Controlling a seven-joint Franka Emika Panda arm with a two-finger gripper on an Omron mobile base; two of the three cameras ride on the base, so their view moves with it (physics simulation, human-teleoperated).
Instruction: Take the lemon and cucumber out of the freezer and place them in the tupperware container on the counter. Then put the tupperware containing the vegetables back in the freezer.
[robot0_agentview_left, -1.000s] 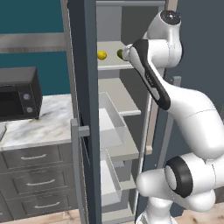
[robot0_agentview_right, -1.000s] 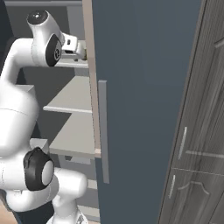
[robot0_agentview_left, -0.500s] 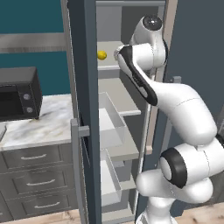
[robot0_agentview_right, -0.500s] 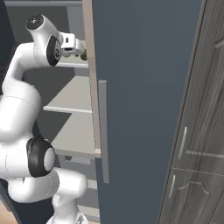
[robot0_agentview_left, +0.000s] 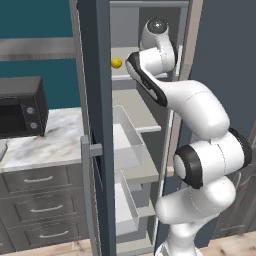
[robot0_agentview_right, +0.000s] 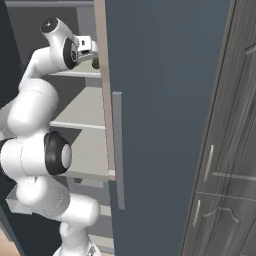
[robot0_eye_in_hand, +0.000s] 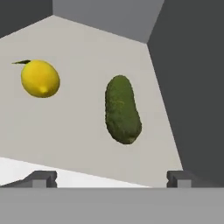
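The freezer (robot0_agentview_left: 97, 100) stands open, and my arm reaches in to its top shelf (robot0_eye_in_hand: 78, 127). On that pale shelf lie the yellow lemon (robot0_eye_in_hand: 40, 78) and the dark green cucumber (robot0_eye_in_hand: 122, 109). My gripper (robot0_eye_in_hand: 111, 179) is open, a short way from both and touching neither. The cucumber is straight ahead between the fingertips' line; the lemon is off to the left. The left base view shows the lemon (robot0_agentview_left: 116, 63) beside my forearm. In the right base view the cucumber (robot0_agentview_right: 95, 63) peeks out by the door edge. A whitish sliver at the counter's (robot0_agentview_left: 55, 140) left border may be the tupperware container (robot0_agentview_left: 2, 148).
A black microwave (robot0_agentview_left: 20, 107) sits on the counter left of the freezer. Clear drawers (robot0_agentview_left: 125, 140) jut out below the top shelf. The fridge door (robot0_agentview_right: 165, 100) with its long handle (robot0_agentview_right: 118, 150) stands close on my right, and dark wood cabinets (robot0_agentview_right: 225, 165) lie beyond it.
My hand has swung left and deeper into the freezer's top shelf, and the forearm now covers the cucumber in the left base view. The jaws have stayed open.
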